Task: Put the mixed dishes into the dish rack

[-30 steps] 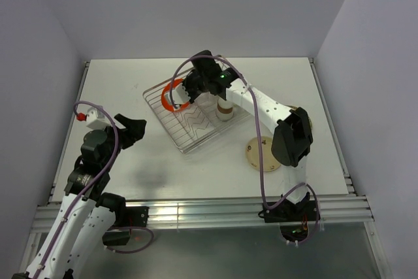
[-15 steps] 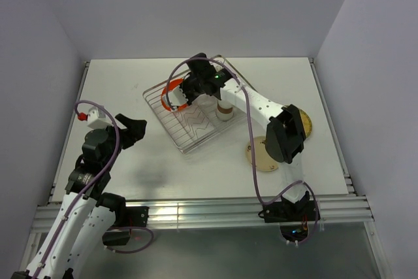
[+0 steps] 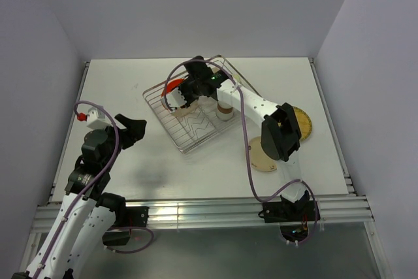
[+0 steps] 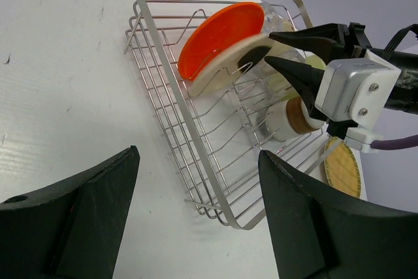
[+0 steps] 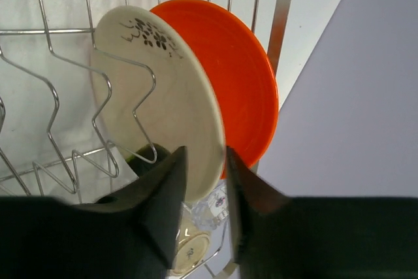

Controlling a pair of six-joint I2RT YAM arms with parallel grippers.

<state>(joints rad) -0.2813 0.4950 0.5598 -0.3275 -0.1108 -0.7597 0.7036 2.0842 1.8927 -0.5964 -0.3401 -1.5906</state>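
Observation:
The dish rack [image 3: 189, 142] [image 4: 215, 207] [image 5: 281, 17] sits at the table's middle. An orange plate [image 3: 171, 86] [image 4: 222, 31] [image 5: 241, 70] stands on edge in it, and a cream speckled plate [image 4: 222, 70] [image 5: 163, 96] leans against it in the zigzag dividers. My right gripper [image 3: 185, 93] [image 4: 261, 53] [image 5: 204, 161] straddles the cream plate's rim, its jaws parted wider than the rim. A brown-and-white cup [image 3: 224, 112] [image 4: 290, 119] and a clear glass [image 5: 212, 210] are also in the rack. My left gripper [image 3: 134, 129] [image 4: 196, 155] hangs open left of the rack, holding nothing.
On the table right of the rack lie a yellow woven-pattern plate [image 3: 304, 125] [image 4: 343, 171] and another cream plate [image 3: 261, 158], partly under my right arm. Walls close the table on three sides.
The right gripper's jaws have parted from the cream plate, which now rests in the dividers beside the orange plate. The right forearm swung, uncovering the yellow plate. The left arm held still.

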